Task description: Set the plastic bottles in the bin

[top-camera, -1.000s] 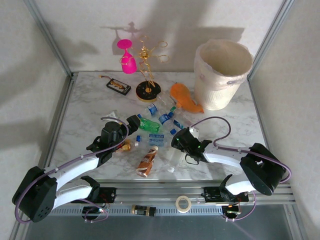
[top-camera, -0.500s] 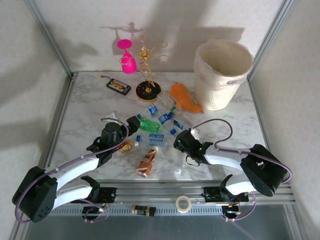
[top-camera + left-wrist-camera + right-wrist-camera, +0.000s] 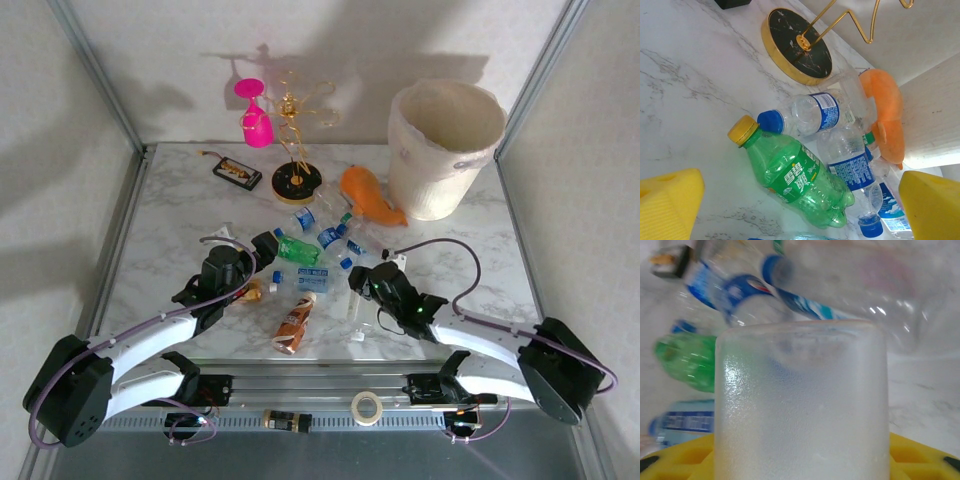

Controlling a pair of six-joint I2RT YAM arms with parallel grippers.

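The right gripper (image 3: 362, 286) pinches a frosted clear bottle (image 3: 800, 400) between its yellow pads (image 3: 920, 460), beside the other plastic bottles (image 3: 322, 238) lying mid-table. The left gripper (image 3: 266, 244) is spread wide, with a green bottle (image 3: 795, 175) just ahead. The bin (image 3: 432, 185) stands at the far right.

Table (image 3: 180, 220): white marble, grey veins.
Middle: bottles (image 3: 299, 250), lying clustered.
Far right corner: bin (image 3: 445, 150), upright.
Far side: rack (image 3: 296, 182), black device (image 3: 237, 173).
Beside bin: fish toy (image 3: 368, 195).

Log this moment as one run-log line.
left gripper: open, facing green bottle | right gripper: gripping clear bottle | bin: far right, upright | other bottles: on table
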